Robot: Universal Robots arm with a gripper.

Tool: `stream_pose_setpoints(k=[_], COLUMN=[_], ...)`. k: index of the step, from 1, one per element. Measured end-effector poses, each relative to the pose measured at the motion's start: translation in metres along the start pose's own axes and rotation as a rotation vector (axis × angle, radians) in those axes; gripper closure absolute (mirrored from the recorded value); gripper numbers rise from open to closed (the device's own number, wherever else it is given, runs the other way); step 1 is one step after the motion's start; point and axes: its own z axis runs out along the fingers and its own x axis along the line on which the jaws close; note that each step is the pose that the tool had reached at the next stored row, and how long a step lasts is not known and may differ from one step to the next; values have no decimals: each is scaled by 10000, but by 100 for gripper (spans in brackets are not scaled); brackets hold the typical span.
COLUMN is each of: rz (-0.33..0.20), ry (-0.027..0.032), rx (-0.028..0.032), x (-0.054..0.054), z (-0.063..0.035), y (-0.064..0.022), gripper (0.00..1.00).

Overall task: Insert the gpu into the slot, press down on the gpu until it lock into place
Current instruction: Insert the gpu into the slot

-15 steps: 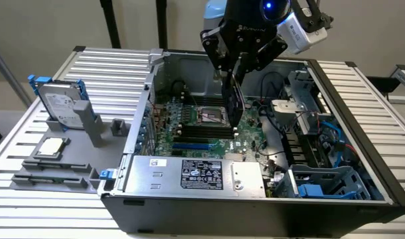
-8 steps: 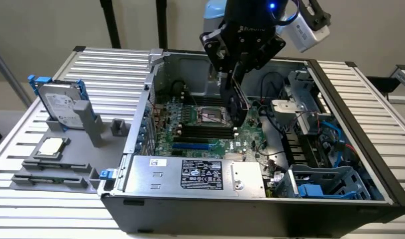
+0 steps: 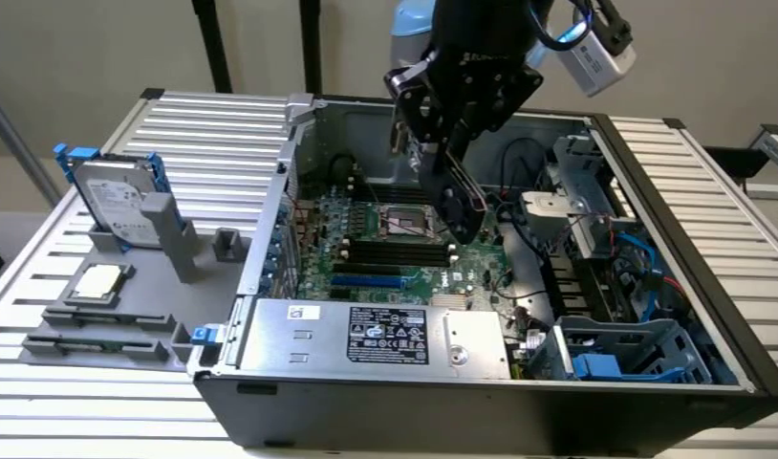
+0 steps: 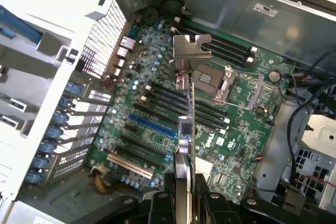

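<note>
End effector (image 4: 184,184) clamped on gpu (image 4: 189,108), held edge-on over motherboard (image 4: 247,140), clear of slot (image 4: 152,126). Judgement: square card edge to slot, keep upright, press evenly.

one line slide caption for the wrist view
Gripper with jaws shut on the gpu, held edge-on above the motherboard, clear of the blue slot

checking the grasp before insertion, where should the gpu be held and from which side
Hold the gpu by its two flat faces near the upper edge, coming from above, as the hand does now. It is thin and hangs edge-on over the board, so that likely leaves the lower edge free for the slot and the bracket end clear.
</note>
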Motion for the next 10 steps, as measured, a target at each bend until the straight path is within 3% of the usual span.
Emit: stream_pose_setpoints(k=[10], rz=[-1819], ry=[133], rx=[75], x=[0], z=[11], y=[-1], gripper=[74])
